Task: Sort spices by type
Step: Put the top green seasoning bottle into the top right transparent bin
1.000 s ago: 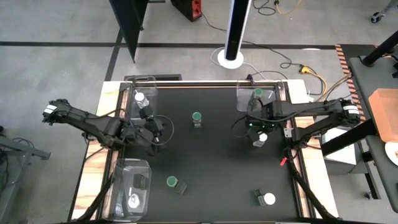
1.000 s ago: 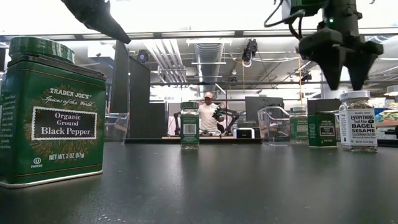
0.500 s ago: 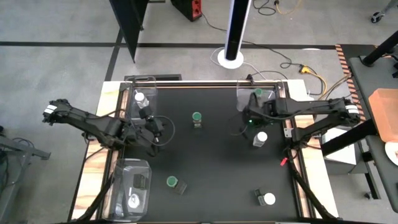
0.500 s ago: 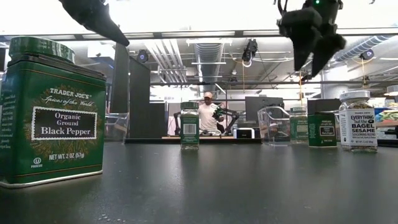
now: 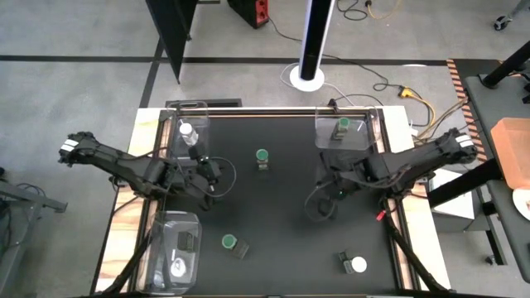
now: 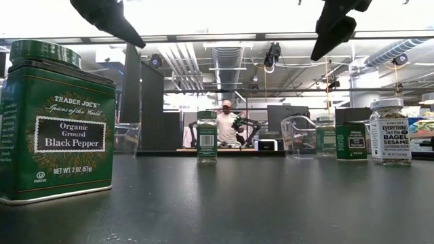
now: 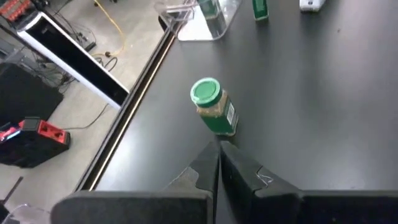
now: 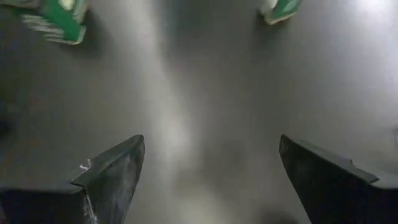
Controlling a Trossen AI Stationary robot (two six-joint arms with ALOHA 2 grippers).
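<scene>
Where black desk (image 5: 281, 207) fills frame, grey floor and cables beyond. Clear trays (image 5: 341, 132) at corners. Person (image 6: 226, 126) seated far off in low view. Green-lidded spices (image 5: 262, 158) upright mid-desk; others scattered, white-lidded (image 5: 358, 265) near front edge. Left gripper (image 5: 217, 172) fingers closed, empty; right gripper (image 5: 325, 178) fingers wide apart, empty.

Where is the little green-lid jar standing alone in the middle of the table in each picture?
High view: the green-lid jar stands mid-table, toward the far edge.
Low view: it stands upright at the centre, far back.
Left wrist view: it is at mid-picture, just past the shut jaws.
Right wrist view: only blurred green shapes at the edges; cannot tell.
Shared landmark: the clear tray at the far right corner.
</scene>
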